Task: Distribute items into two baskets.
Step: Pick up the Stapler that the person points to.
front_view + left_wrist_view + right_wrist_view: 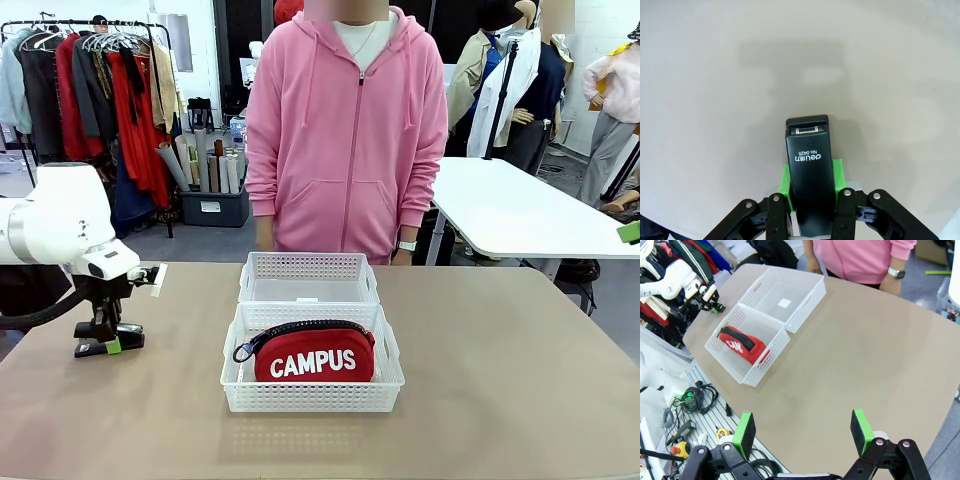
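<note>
My left tool [110,343] sits on the bench [500,380] at 9 o'clock, clamped on the black stapler [86,350] (a low dark shape from here). At centre, the near basket [312,398] holds the red pouch [312,358]. The far basket [308,268] touches it at 12 o'clock, just before a person [345,130] in pink.
</note>
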### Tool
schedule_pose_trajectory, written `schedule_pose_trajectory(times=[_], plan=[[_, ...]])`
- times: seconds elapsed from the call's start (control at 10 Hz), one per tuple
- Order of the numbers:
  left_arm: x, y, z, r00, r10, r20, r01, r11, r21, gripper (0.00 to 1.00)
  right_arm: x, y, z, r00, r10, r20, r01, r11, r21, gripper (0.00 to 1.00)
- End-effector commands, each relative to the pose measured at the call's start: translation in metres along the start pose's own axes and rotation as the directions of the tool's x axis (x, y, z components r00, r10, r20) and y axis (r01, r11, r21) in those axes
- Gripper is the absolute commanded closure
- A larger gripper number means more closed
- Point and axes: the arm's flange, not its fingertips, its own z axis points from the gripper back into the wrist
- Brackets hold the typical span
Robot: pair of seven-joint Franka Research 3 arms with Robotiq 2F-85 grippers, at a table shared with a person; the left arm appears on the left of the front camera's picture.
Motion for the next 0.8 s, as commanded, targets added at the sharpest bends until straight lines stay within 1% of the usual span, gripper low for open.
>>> schedule_pose_trajectory(times=[0.0,0.1,0.2,0.5,0.6,0.7], plan=[[-0.002,-0.002,0.000,1.000,0.001,-0.017,0.000,1.000,0.024,0.80,0.001,0.000,0.001,1.000,0.009,0.013,-0.009,1.000,0.007,0.00],[-0.002,-0.002,0.000,1.000,-0.001,-0.016,0.001,1.000,0.030,0.93,0.001,0.000,0.001,1.000,0.009,0.013,-0.009,1.000,0.007,0.00],[-0.002,-0.002,0.000,1.000,0.018,-0.024,-0.018,1.000,0.004,0.93,0.001,0.000,0.001,1.000,0.009,0.013,-0.009,1.000,0.007,0.00],[-0.003,-0.003,0.002,1.000,0.020,-0.019,-0.020,1.000,-0.002,0.93,0.001,0.000,0.001,1.000,0.009,0.013,-0.009,1.000,0.007,0.00],[-0.007,-0.001,0.015,0.999,0.037,0.020,-0.036,0.999,-0.025,0.93,0.001,0.000,0.001,1.000,0.009,0.013,-0.009,1.000,0.007,0.00],[-0.011,0.000,0.029,0.998,0.050,0.030,-0.049,0.999,-0.023,0.93,0.001,0.000,0.001,1.000,0.009,0.013,-0.009,1.000,0.007,0.00]])
